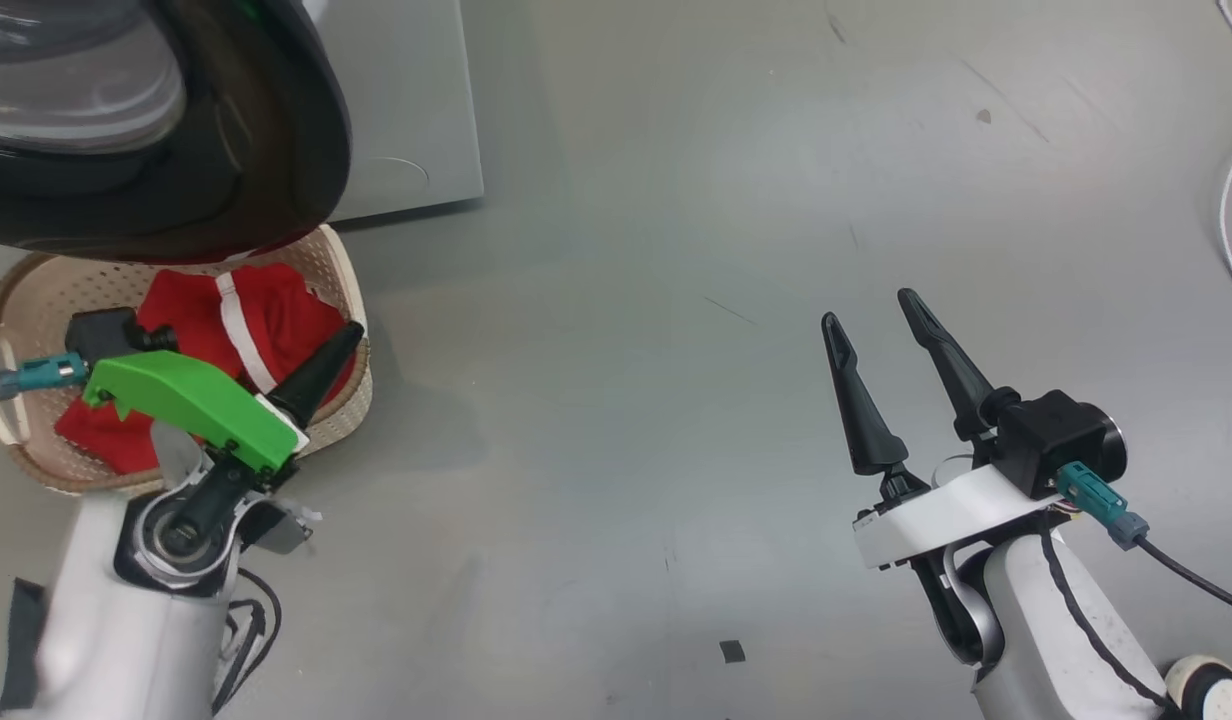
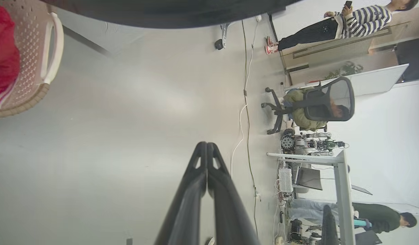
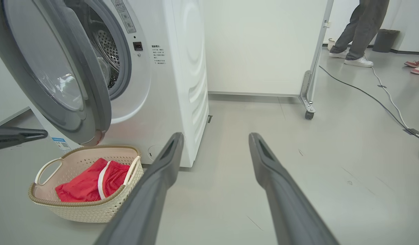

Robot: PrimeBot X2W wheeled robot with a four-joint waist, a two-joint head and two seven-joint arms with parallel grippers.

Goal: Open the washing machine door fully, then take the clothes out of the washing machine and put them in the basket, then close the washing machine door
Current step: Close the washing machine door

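Note:
The washing machine [image 3: 182, 68] stands with its door [image 3: 60, 78] swung open, showing the steel drum [image 3: 107, 44]. In the head view the door's black rim [image 1: 226, 150] hangs over the basket [image 1: 348, 270]. Red clothes [image 1: 276, 320] with white trim lie in the cream basket [image 3: 77, 203], also seen as clothes [image 3: 90, 183] from the right wrist. My left gripper [image 1: 348, 338] is shut on nothing, its tip above the basket's right rim. Its shut fingers [image 2: 206, 144] point over bare floor. My right gripper [image 1: 869, 308] is open, well right of the basket, with nothing between its fingers [image 3: 216, 136].
A white wheeled panel [image 3: 264, 44] stands right of the machine. Cables [image 3: 383, 102] run over the floor at far right. A person's legs [image 3: 362, 27] stand behind. In the left wrist view a seated person [image 2: 315, 109] and desks [image 2: 338, 163] lie farther off.

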